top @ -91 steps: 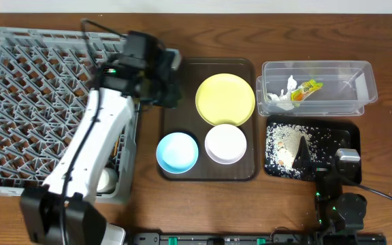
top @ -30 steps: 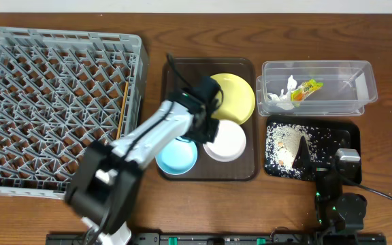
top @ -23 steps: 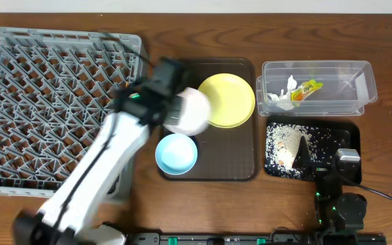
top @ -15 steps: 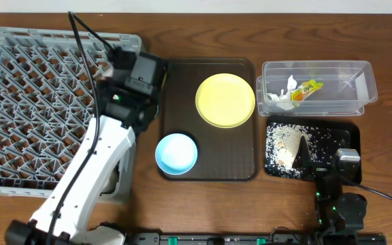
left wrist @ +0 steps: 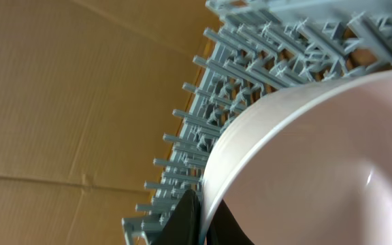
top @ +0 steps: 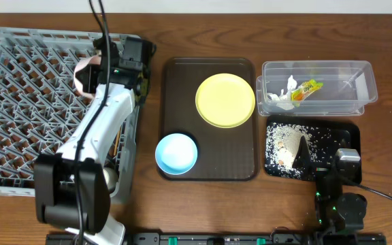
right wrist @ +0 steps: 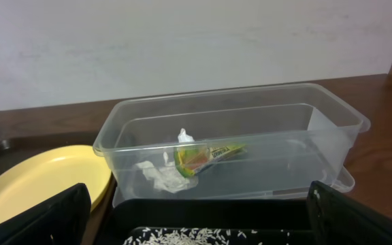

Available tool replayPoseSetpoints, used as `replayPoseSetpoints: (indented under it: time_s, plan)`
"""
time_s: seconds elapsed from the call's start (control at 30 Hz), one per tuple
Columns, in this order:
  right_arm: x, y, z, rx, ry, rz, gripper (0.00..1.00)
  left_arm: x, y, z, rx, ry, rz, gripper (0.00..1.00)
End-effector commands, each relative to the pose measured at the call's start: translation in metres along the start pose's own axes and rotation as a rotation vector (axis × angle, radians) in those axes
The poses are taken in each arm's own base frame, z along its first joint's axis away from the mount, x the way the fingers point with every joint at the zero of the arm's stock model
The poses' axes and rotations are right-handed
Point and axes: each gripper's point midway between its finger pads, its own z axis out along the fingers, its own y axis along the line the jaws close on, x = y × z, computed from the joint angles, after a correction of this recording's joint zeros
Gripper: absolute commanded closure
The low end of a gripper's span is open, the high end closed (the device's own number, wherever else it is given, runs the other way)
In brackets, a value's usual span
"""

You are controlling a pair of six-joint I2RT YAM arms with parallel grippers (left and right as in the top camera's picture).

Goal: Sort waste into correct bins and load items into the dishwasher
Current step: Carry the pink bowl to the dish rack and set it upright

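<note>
white bowl: lifted off the brown tray within the last second; now held on edge above the far right part of the dish rack, not yet seated among the pegs.
left gripper: pinching the bowl's rim, one finger against the outer wall, jaws pressed close on it.
change: a second ago down beside the yellow plate; now swung across to the rack, with a bare patch left on the tray.
tray contents: down to the yellow plate and the blue bowl, both lying flat and apart.
right gripper: spread wide, holding nothing, parked low by the black tray; unmoved over the last seconds.
waste: looks sorted, with the wrapper and paper scraps in the clear tub and rice crumbs on the black tray.
meaning: one more dish close to loaded; probably next, lowering the bowl between pegs and letting go, then back for the two pieces left.
risk: tilted bowl, gripped only by the rim, could slip or catch on a peg.
</note>
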Motion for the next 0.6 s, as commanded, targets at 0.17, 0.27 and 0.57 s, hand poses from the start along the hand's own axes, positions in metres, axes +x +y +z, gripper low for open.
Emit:
replayPoseSetpoints:
  time_s: [0.17, 0.27, 0.57]
  plan:
    - [0.0, -0.003, 0.0, 0.012, -0.001, -0.01, 0.01, -0.023, -0.007, 0.016, -0.079, -0.04, 0.09, 0.94]
    - [0.0, -0.003, 0.0, 0.012, -0.001, -0.01, 0.01, -0.024, -0.01, 0.024, -0.088, -0.034, 0.12, 0.94]
    - [0.0, -0.003, 0.0, 0.012, -0.001, -0.01, 0.01, -0.009, -0.029, 0.03, -0.08, -0.005, 0.209, 0.94]
